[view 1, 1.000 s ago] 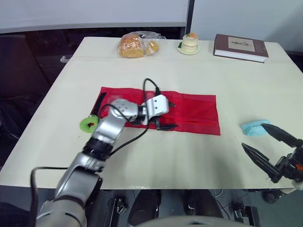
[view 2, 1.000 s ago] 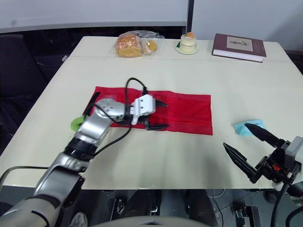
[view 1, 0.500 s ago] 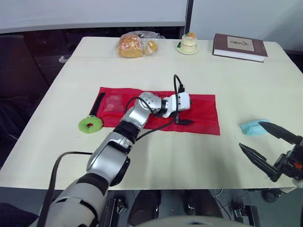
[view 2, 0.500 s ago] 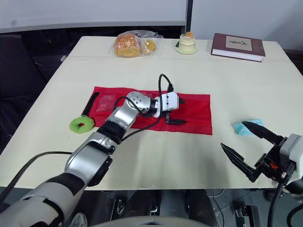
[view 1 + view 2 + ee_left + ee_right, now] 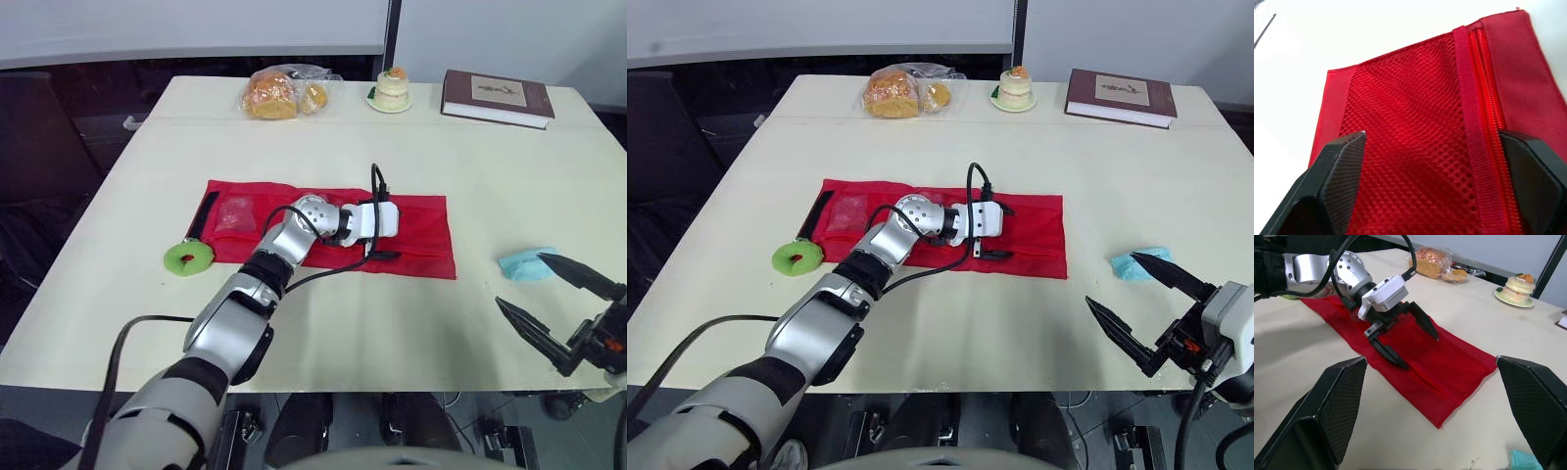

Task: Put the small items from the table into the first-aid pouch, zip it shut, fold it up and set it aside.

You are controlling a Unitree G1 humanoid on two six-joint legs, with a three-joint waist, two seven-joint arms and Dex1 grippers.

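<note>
Pouch (image 5: 423, 231) flat at tabletop (image 5: 392, 323) centre, mid-section hidden beneath left gripper (image 5: 1420, 351) — fingers spread wide, empty; right gripper (image 5: 521, 279) likewise at front right corner, one finger overlapping blue item (image 5: 521, 264)

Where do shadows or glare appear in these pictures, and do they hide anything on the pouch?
Left wrist view: the table beyond the pouch is washed out to near white, but the pouch itself is evenly lit. Right wrist view: a soft shadow lies on the table under the left arm, and the open left hand hides part of the pouch. Eye views: even light, faint shadows, no glare.
</note>
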